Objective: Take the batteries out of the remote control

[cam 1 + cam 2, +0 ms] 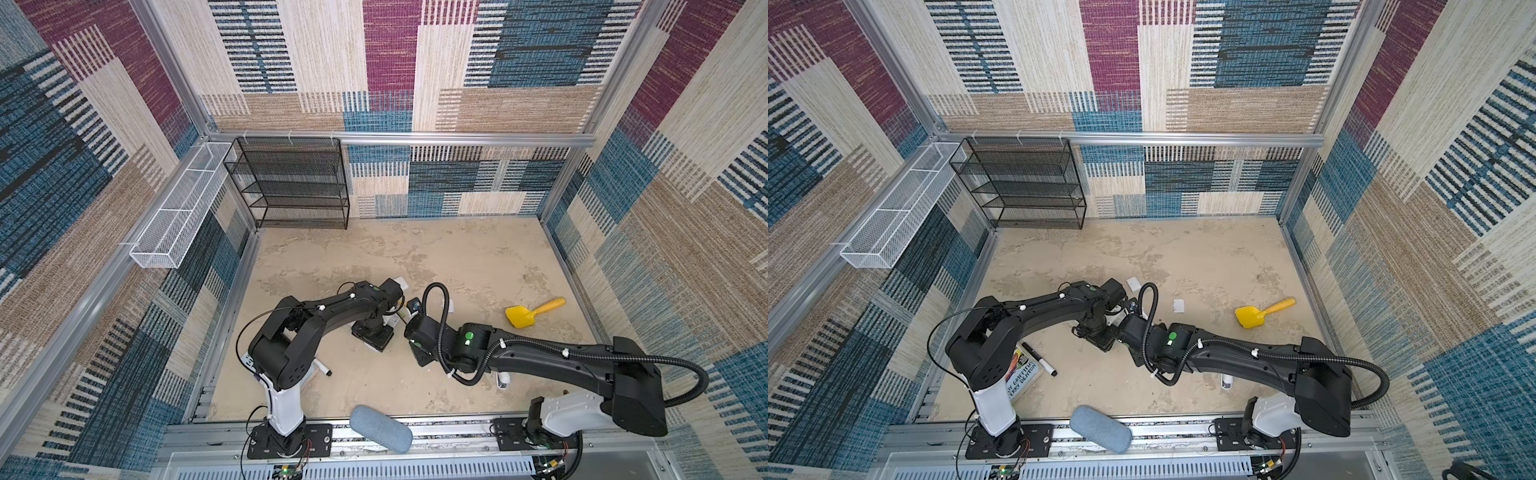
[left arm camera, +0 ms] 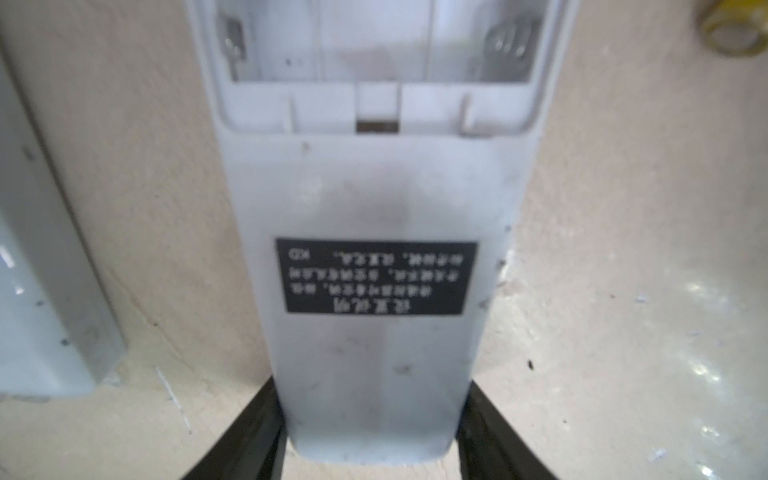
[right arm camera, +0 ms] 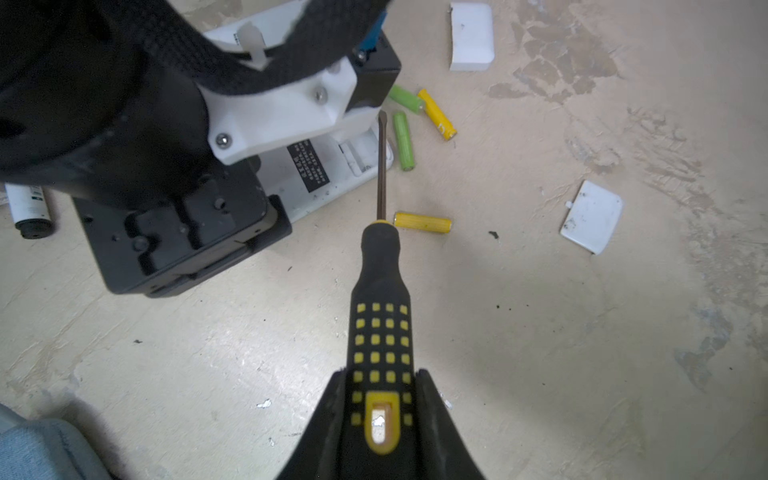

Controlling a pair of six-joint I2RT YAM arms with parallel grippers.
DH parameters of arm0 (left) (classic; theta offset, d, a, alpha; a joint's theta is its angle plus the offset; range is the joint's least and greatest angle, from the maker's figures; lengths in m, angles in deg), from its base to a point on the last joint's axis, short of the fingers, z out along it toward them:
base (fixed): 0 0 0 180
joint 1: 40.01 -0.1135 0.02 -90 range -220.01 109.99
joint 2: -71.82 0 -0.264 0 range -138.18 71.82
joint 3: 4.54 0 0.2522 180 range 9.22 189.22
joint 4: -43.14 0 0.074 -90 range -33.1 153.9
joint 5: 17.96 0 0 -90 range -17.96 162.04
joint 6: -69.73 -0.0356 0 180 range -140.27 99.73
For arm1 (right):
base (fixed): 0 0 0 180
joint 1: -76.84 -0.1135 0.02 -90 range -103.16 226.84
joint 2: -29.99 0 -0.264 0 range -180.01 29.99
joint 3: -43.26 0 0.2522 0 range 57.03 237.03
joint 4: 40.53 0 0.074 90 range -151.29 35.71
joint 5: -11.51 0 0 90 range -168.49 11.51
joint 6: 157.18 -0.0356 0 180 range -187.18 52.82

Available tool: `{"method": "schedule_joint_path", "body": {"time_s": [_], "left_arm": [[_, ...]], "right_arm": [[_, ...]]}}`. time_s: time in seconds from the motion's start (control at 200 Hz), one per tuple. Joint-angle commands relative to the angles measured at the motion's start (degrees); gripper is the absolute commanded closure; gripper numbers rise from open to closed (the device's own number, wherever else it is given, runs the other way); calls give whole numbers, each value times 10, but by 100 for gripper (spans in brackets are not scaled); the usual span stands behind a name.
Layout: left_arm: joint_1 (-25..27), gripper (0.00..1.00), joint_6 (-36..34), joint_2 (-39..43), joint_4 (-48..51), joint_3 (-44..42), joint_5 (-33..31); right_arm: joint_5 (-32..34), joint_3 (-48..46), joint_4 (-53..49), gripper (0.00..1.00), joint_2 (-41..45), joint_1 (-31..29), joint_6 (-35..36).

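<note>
The white remote control (image 2: 374, 199) lies back up on the table, and the part of its open battery bay that shows is empty. My left gripper (image 2: 372, 388) is opening around its narrow end, one finger on each side. Several yellow and green batteries (image 3: 404, 141) lie loose on the table just past the remote (image 3: 332, 166), one yellow battery (image 3: 423, 221) apart from the rest. My right gripper (image 3: 380, 374) is shut on the black-and-yellow handle of a screwdriver (image 3: 380, 286). Its blade points at the bay end of the remote. In both top views the arms hide most of this.
Two white battery covers (image 3: 471, 37) (image 3: 592, 216) lie beyond the batteries. A second grey-white remote (image 2: 50, 291) lies beside the first one. A yellow scoop (image 1: 534, 312), a marker (image 1: 1040, 359), a book (image 1: 1021, 374), a black mesh shelf (image 1: 291, 183) and a white basket (image 1: 183, 208) stand around.
</note>
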Motion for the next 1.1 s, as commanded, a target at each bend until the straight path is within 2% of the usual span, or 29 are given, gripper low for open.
{"method": "schedule_joint_path", "body": {"time_s": [0.0,0.195,0.376,0.686,0.731,1.017,1.097], "left_arm": [[-1,37,11,-11,38,-8,-15],[-2,31,18,-12,40,-5,-25],[-2,19,25,-4,39,6,-43],[-2,10,18,36,18,36,-64],[-2,3,16,44,13,37,-65],[-2,2,25,104,-43,14,-91],[-2,1,25,128,-67,1,-101]], "right_arm": [[11,-5,20,100,6,1,6],[11,-16,22,100,23,14,2],[10,-52,59,100,66,56,0],[18,-141,113,100,124,136,-22],[11,-154,122,100,123,141,-23],[-18,-210,197,100,70,145,-40],[-21,-228,217,94,62,146,-44]]}}
